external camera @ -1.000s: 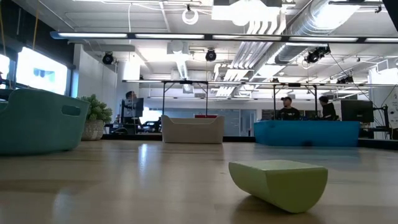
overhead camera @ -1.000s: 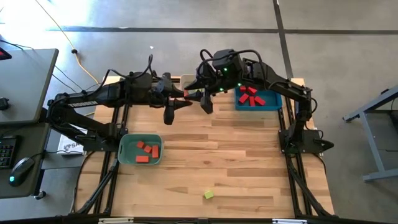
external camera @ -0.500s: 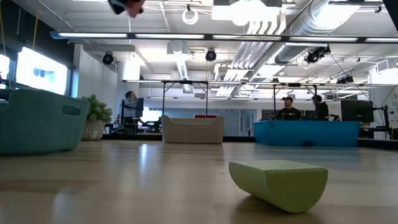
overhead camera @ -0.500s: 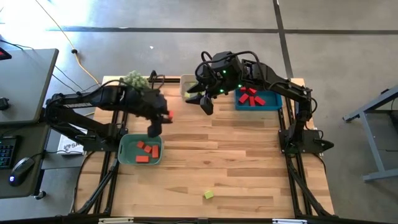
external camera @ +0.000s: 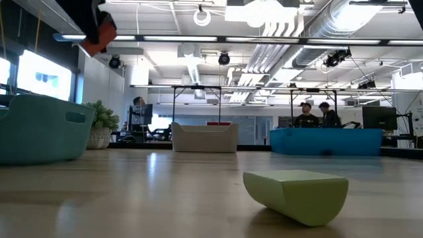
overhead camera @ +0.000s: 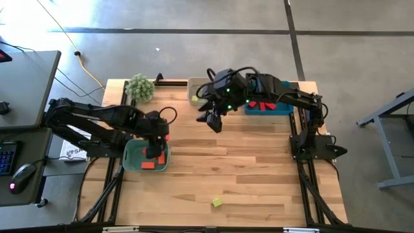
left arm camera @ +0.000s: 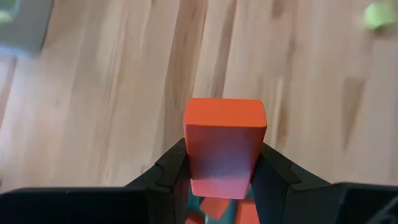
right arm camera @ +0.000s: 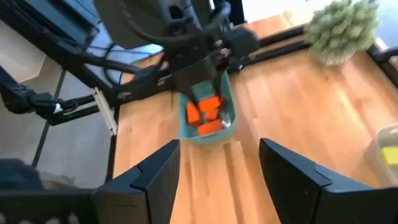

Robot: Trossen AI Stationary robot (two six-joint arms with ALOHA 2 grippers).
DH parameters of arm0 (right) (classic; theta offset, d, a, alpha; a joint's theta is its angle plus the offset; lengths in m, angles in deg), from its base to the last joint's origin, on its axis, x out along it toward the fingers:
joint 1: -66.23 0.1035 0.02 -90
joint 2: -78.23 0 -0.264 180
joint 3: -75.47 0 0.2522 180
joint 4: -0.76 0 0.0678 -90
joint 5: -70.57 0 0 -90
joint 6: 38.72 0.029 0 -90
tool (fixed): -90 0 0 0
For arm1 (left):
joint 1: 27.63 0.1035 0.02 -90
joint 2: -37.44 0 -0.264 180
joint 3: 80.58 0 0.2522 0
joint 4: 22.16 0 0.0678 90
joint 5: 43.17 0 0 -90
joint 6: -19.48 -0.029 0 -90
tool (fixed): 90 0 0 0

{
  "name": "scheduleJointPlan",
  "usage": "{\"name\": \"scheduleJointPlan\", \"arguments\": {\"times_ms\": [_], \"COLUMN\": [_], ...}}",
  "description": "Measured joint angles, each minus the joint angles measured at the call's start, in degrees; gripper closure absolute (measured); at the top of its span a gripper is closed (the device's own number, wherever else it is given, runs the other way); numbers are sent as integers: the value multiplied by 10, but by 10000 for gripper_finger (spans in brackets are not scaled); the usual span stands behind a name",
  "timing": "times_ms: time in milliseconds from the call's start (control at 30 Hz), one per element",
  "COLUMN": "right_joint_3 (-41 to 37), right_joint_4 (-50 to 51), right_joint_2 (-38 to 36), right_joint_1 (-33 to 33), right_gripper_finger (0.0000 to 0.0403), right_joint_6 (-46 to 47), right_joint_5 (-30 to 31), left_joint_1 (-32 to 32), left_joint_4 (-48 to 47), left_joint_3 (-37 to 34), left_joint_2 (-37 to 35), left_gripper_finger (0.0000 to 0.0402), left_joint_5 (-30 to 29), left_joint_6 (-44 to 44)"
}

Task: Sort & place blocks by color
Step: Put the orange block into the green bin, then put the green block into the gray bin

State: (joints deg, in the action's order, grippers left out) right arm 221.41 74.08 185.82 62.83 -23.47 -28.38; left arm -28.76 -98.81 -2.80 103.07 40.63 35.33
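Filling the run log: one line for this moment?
left gripper: shut on orange block, above green tray | right gripper: open, empty, mid-table | yellow-green block: loose on table

Orange block (left arm camera: 224, 146) between the hand's (left arm camera: 217, 180) fingers

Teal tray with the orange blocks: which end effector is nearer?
Left. The left end effector hangs over the teal tray, holding an orange block; the right end effector is farther away.

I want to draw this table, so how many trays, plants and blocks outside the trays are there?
Trays: 3 (teal tray, cream tray, blue tray)
Fuzzy plant: 1
Loose yellow-green block on the table: 1
Held orange block in the left gripper: 1
Total: 6
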Motion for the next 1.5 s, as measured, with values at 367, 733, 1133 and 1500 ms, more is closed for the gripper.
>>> {"name": "scheduleJointPlan", "arguments": {"times_ms": [367,733,1133,1500], "right_joint_3": [0,0,0,0], "right_joint_4": [37,56,69,91], "right_joint_2": [45,127,207,231], "right_joint_1": [57,120,175,246], "right_gripper_finger": [197,197,197,197], "right_joint_6": [89,100,17,17], "right_joint_5": [32,37,-30,-9], "left_joint_1": [-37,-65,-65,-65], "left_joint_4": [3,4,7,7], "left_joint_3": [-84,-149,-193,-206], "left_joint_2": [-1,-1,-1,-1], "left_gripper_finger": [298,298,264,251], "left_joint_5": [0,36,30,33], "left_joint_6": [53,131,190,241]}}
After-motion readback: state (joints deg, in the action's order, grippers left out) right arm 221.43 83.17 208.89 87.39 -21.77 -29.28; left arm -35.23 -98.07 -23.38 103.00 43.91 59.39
